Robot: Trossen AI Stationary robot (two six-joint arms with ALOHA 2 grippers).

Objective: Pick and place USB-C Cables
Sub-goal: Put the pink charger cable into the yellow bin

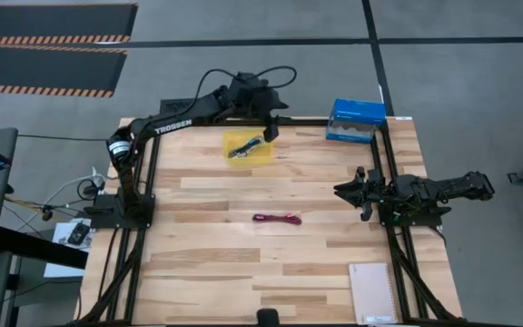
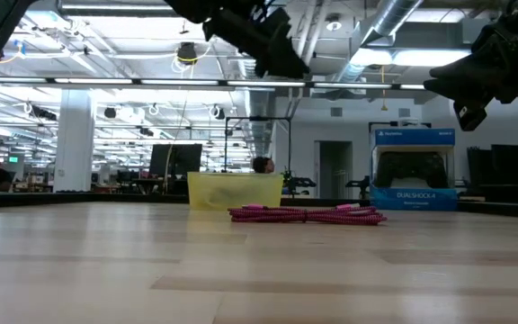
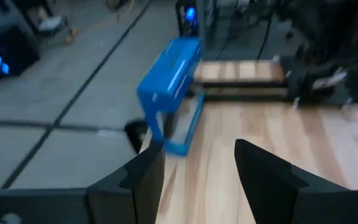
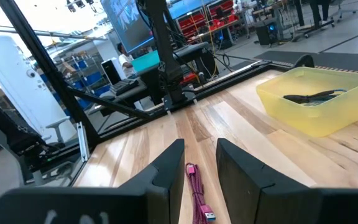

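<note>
A magenta-red cable bundle (image 1: 277, 218) lies on the table's middle, also in the low view (image 2: 306, 214) and the right wrist view (image 4: 197, 194). Dark cables (image 4: 312, 96) lie in the yellow bin (image 1: 248, 156) near the far edge; the white one I cannot make out. My left gripper (image 1: 271, 133) hangs open and empty above the bin's right side (image 3: 197, 165). My right gripper (image 1: 341, 191) is open and empty, raised at the table's right side. It points toward the magenta-red cable (image 4: 199, 158).
A blue game-controller box (image 1: 355, 120) stands at the far right corner (image 3: 169, 87). A pale notebook (image 1: 372, 292) lies at the near right corner. Black frame rails (image 1: 148, 182) run along the table's left and right sides. Bare wood surrounds the magenta-red cable.
</note>
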